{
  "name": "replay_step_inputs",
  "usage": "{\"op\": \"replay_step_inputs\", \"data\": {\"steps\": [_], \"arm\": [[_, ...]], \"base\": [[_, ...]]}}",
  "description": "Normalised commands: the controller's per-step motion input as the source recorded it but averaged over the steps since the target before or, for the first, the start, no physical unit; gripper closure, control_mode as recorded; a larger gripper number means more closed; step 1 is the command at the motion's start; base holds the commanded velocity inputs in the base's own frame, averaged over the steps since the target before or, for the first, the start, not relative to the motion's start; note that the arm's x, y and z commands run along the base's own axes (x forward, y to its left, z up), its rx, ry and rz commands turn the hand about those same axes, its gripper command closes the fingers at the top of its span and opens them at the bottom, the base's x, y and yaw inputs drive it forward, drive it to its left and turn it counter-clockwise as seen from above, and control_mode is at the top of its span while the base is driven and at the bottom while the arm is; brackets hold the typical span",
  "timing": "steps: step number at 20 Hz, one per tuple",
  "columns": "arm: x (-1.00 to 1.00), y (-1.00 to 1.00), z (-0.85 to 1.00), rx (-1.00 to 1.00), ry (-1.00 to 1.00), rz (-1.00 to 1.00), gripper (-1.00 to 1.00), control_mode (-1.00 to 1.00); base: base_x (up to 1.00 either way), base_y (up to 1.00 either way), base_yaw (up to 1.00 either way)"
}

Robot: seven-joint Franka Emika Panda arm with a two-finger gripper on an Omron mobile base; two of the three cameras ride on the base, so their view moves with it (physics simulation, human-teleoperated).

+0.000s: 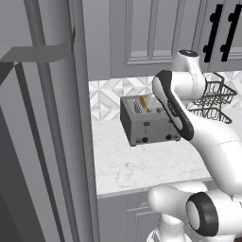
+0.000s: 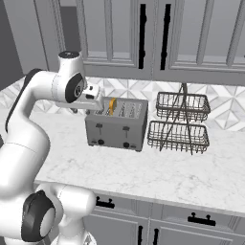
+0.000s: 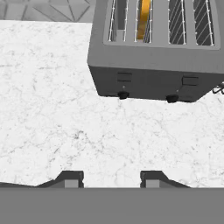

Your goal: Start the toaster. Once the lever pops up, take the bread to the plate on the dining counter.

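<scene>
Claw (image 3: pixel 112 178) hangs over bare marble counter (image 3: pixel 52 113), its fingertips (image 3: pixel 72 178) parted with nothing between them, touching nothing. Beyond it stands the toaster (image 3: pixel 157 65), bread (image 3: pixel 143 19) upright in a slot. No readable lettering shows.

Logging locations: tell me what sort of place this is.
A kitchen, rendered: a toaster on a marble counter, grey cabinets above, a wire basket rack beside it.

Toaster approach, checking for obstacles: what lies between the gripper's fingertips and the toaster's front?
Only bare marble counter lies between the gripper and the toaster, per the hand view.
</scene>
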Motion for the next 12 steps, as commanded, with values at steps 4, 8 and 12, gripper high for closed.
{"op": "replay_step_inputs", "data": {"steps": [4,8,12], "arm": [[0.0,0.0,0.0,0.0,-0.02,0.0,-1.0,-1.0],[-0.06,-0.09,-0.04,0.0,-0.03,0.0,-1.0,-1.0],[0.0,0.0,-0.46,0.0,0.01,0.0,-1.0,-1.0]], "base": [[0.0,0.0,0.0],[0.0,0.0,0.0],[0.0,0.0,0.0]]}}
